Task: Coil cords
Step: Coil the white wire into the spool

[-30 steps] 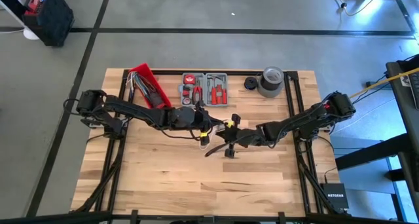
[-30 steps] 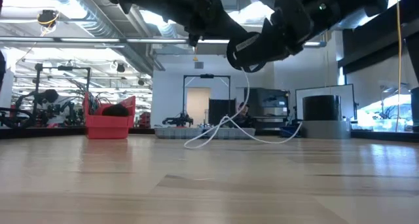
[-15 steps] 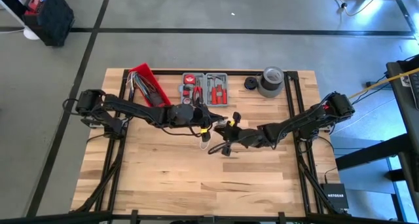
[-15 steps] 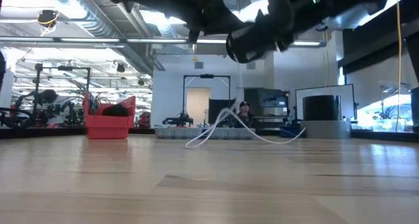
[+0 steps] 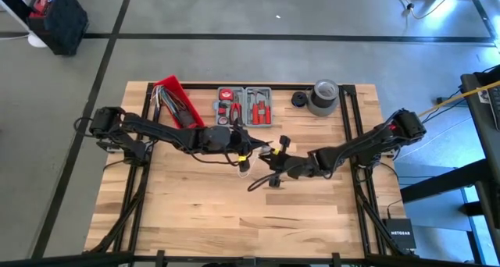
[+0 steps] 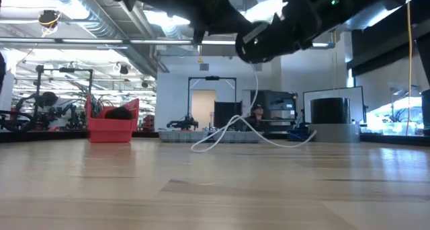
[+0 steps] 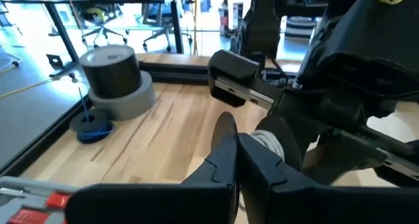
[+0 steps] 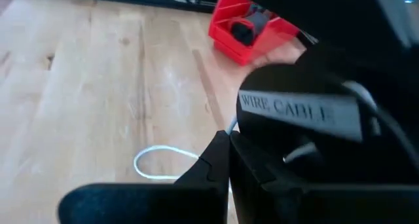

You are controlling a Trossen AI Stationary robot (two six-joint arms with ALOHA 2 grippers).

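Both grippers meet above the table's middle. My left gripper (image 5: 247, 154) (image 7: 233, 149) is shut, with white cord strands (image 7: 267, 141) at its fingertips. My right gripper (image 5: 264, 158) (image 8: 229, 149) is shut on the white cord (image 6: 255, 95). From it the cord hangs down to slack loops (image 6: 218, 137) (image 8: 157, 162) lying on the wood. A thin dark line (image 5: 256, 184) shows on the table near the right gripper; cord or shadow, I cannot tell. My left gripper is shut with white strands (image 7: 263, 139) right at its fingertips. Its own finger hides the place of contact, so I cannot tell which part it has. My right gripper pinches a single run of the white cord (image 8: 232, 127) at its fingertips, slanting down from the table's right. The cord hangs slack below, its loops on the table.
A red bin (image 5: 176, 99) with cables stands at the far left. A grey tool tray (image 5: 244, 105), a small dark coil (image 5: 300, 99) and a grey tape roll (image 5: 324, 97) line the far edge. The near half of the table (image 5: 234, 220) is bare wood.
My right gripper has rolled a little at the wrist while staying in about the same place. The white strand below it swung and now hangs straight down again, and the loops on the table have shifted slightly. Both grippers have stayed shut.
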